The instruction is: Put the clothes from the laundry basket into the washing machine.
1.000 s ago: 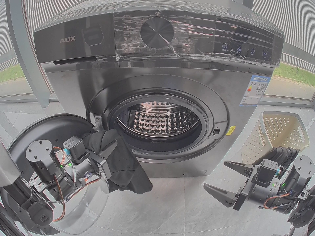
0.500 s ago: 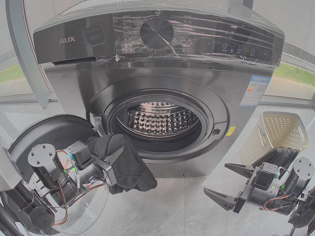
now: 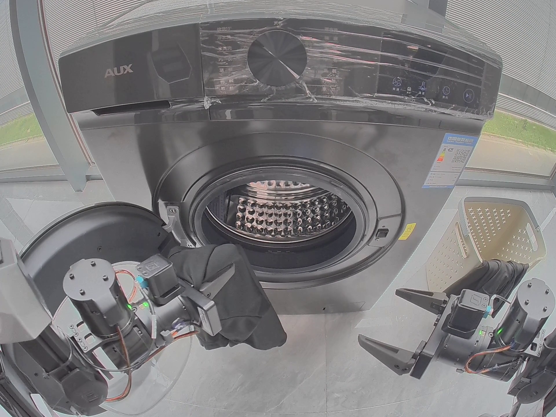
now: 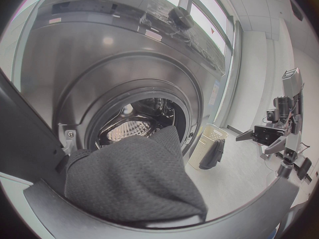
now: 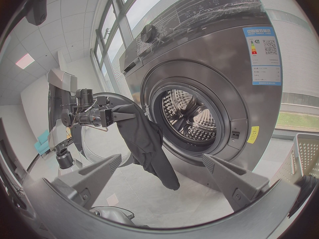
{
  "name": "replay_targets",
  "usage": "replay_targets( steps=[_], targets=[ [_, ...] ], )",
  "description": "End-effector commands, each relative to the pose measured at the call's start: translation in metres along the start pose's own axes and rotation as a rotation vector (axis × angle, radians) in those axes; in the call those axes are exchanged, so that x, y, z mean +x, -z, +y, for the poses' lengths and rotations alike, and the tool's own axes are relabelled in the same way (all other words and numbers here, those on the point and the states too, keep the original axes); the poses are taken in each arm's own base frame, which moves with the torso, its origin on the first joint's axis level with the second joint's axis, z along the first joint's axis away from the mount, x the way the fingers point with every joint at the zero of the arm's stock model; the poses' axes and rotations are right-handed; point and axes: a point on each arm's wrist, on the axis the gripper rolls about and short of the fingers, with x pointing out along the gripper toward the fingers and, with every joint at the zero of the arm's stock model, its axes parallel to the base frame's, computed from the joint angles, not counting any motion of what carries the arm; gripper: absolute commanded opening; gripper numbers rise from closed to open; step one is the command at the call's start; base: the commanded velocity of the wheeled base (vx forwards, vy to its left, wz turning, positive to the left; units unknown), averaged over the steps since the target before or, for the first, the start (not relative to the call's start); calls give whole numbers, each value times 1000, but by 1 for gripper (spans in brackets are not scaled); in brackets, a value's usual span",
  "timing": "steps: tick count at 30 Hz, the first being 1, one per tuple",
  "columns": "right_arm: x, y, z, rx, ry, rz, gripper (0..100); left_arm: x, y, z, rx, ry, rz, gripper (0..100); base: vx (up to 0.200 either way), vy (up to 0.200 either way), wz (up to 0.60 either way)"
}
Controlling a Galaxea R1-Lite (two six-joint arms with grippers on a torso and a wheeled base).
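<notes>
The grey washing machine (image 3: 324, 140) stands in front of me with its round door (image 3: 87, 236) swung open to the left. Its steel drum (image 3: 281, 212) holds nothing I can see. My left gripper (image 3: 215, 289) is shut on a black garment (image 3: 246, 305), just below and left of the drum's opening. The cloth hangs down toward the floor and covers the lower part of the left wrist view (image 4: 133, 176). My right gripper (image 3: 381, 315) hovers open and empty low on the right, over the floor. The right wrist view shows the garment (image 5: 146, 143) dangling from the left gripper (image 5: 129, 116).
A cream laundry basket (image 3: 501, 227) stands on the floor to the machine's right, and another dark garment (image 3: 498, 276) is draped over its front rim. Grey floor tiles (image 3: 324, 360) lie bare between the two arms. Windows run behind the machine.
My left gripper has carried the black garment rightward and a little lower, nearer the drum opening. The right gripper has hardly moved.
</notes>
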Motion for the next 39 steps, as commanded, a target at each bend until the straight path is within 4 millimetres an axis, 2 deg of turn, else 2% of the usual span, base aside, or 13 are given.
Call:
replay_targets(
  steps=[1,5,8,11,14,19,23,26,31,37,39],
  targets=[
    [1,2,1,-13,-5,13,100,43,22,-1,15,-2,36,0,0,0,0],
    [2,2,1,-35,-7,8,100,91,32,3,46,-27,-17,0,0,0,0],
    [2,1,2,-37,-9,7,100,113,32,7,44,-24,-55,0,0,0,0],
    [2,1,2,-37,-9,7,100,135,47,10,40,-21,-43,0,0,0,0],
    [2,1,1,-37,-7,5,100,152,54,14,39,-30,-47,0,0,0,0],
    [2,1,1,-37,-8,2,100,180,50,22,25,-55,-62,0,0,0,0],
    [2,1,1,-37,-7,4,100,192,51,25,3,-69,-51,0,0,0,0],
    [1,1,1,-37,-7,5,100,203,54,27,-1,-94,-33,0,0,0,0],
    [1,2,1,-37,-7,11,100,228,70,37,-2,-125,-10,0,0,0,0],
    [1,3,1,-36,-7,17,100,261,76,50,-7,-178,-33,0,0,0,0],
    [0,4,1,-36,-7,19,100,264,77,50,-8,-180,-38,0,0,0,0]
  ],
)
